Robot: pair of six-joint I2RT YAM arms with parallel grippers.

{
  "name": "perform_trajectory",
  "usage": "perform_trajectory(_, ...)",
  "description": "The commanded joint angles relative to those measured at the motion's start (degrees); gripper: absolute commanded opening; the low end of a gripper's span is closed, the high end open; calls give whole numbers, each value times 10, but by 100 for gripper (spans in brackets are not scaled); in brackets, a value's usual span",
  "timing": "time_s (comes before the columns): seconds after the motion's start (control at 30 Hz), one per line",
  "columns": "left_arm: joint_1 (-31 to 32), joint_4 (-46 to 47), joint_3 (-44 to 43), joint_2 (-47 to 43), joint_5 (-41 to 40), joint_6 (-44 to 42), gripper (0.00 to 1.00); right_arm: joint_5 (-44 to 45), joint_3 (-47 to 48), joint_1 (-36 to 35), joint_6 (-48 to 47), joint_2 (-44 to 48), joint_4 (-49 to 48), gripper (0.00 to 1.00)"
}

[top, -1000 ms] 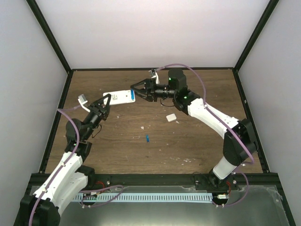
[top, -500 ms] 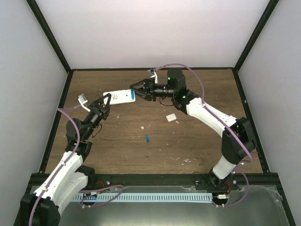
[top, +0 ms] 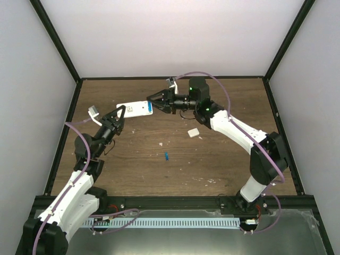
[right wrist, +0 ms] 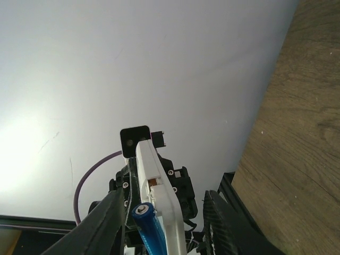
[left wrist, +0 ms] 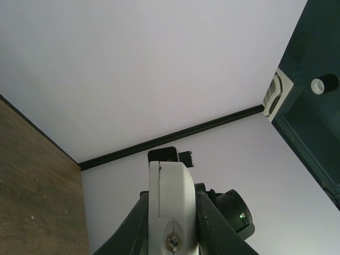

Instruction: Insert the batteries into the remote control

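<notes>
Our left gripper (top: 120, 113) was clamped on the remote control (top: 135, 109), held raised over the brown wooden bench (top: 223, 170) between pale walls. Our right gripper (top: 153, 103) stood with jaws apart around the remote's end, where a blue battery (right wrist: 148, 226) sat. The second battery (top: 166, 155) lay mid-bench, open wood around it, well apart from a white cover (top: 193, 133).

The counter (top: 223, 159) is showing matt, grained wood; the remote control (top: 133, 109) is looking like smooth white plastic, and the battery (right wrist: 150, 231) is gleaming glossy blue.
</notes>
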State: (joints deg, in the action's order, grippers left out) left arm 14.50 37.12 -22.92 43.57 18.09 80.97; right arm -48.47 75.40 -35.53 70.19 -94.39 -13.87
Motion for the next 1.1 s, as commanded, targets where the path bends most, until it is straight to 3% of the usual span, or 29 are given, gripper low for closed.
perform_trajectory(0.0,-3,32,3,-3,-7,-2,0,-14,26,-4,-2,-5,-16,32)
perform_trajectory(1.07,-3,34,7,-10,-32,0,0,-32,-22,-16,-40,8,-12,22)
